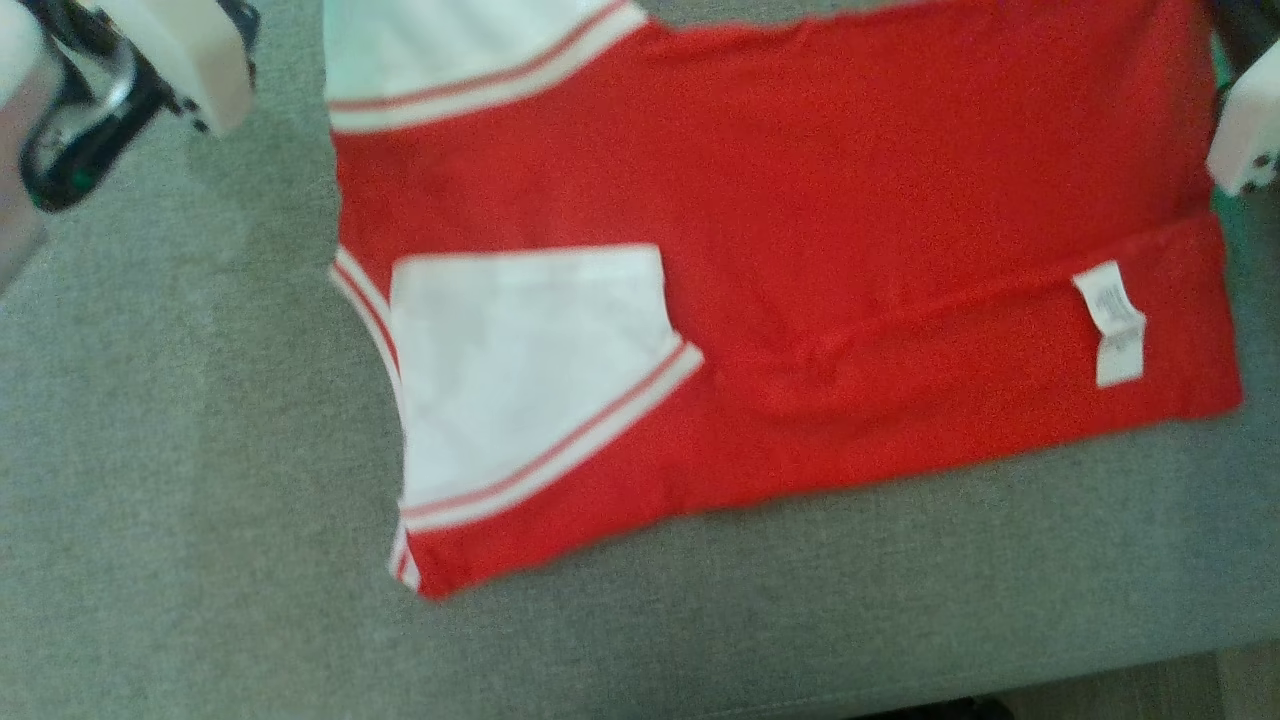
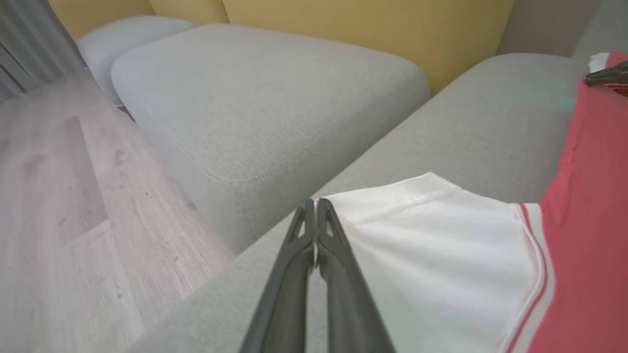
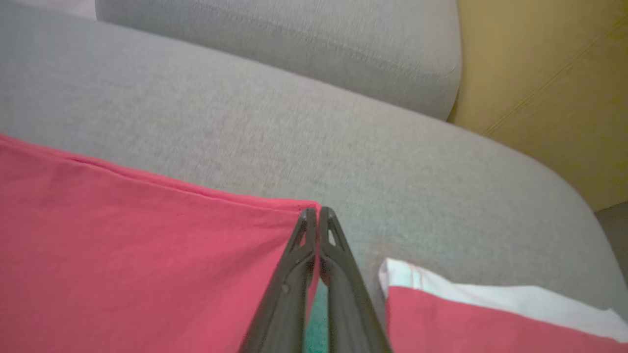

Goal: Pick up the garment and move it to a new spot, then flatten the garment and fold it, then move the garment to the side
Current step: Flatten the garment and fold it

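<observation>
Low down, left gripper [image 2: 314,202] pinches the garment's [image 1: 800,230] sleeve [image 2: 431,245] — right gripper [image 3: 318,212], its corner [image 3: 274,220].

Two garments [image 1: 800,250], red. Two white sleeves, upper sleeve [image 1: 450,50] and lower sleeve [image 1: 520,370], one red stripe on each. One white label [image 1: 1110,322]. Two pincers, left pincer [image 2: 314,203] and right pincer [image 3: 318,212], two dark fingers apiece. Three grey cushions: near cushion [image 2: 490,113], middle cushion [image 2: 270,98], far cushion [image 2: 127,34]. One stretch of wooden floor [image 2: 59,196].

garment [image 1: 800,250] on cushion [image 1: 150,450] | sleeve corner [image 2: 343,203] at left gripper [image 2: 314,202] tips, rest right of jaws | hem corner [image 3: 294,206] at right gripper [image 3: 318,211] tips, cloth left of jaws
</observation>
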Robot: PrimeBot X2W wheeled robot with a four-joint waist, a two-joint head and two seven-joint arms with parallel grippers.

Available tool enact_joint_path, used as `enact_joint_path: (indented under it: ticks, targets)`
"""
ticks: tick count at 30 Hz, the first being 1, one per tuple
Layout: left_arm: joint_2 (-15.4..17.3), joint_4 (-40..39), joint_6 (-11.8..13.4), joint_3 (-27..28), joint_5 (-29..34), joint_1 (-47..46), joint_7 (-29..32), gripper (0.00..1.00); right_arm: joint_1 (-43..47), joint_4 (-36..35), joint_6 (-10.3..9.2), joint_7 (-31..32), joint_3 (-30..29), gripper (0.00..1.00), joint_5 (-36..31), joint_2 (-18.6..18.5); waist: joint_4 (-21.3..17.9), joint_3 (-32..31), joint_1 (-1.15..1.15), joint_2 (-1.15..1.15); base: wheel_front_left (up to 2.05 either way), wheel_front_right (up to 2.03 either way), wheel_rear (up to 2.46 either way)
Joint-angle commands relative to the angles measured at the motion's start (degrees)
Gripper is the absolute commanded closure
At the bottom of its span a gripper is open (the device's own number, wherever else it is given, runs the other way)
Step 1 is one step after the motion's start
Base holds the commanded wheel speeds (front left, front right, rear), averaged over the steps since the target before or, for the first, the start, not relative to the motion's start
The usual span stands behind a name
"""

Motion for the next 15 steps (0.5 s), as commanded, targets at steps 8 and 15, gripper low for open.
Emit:
enact_joint_path:
  ticks: [8, 15]
  targets:
    - [1.1, 2.4, 0.1, 2.6, 0.8, -6.2, -7.1, 1.00, -0.6, 0.6, -0.04, -8.7, -4.0, 1.00, 0.8, -1.4, -0.3, -1.7, 0.00, 0.00, 0.00, 0.00, 0.00]
    - [2.9, -4.0, 0.1, 2.6, 1.3, 0.0, -9.1, 1.00, 5.4, -1.4, -0.04, -12.8, -5.3, 1.00, 2.4, -3.7, 1.1, -4.6, 0.00, 0.00, 0.00, 0.00, 0.00]
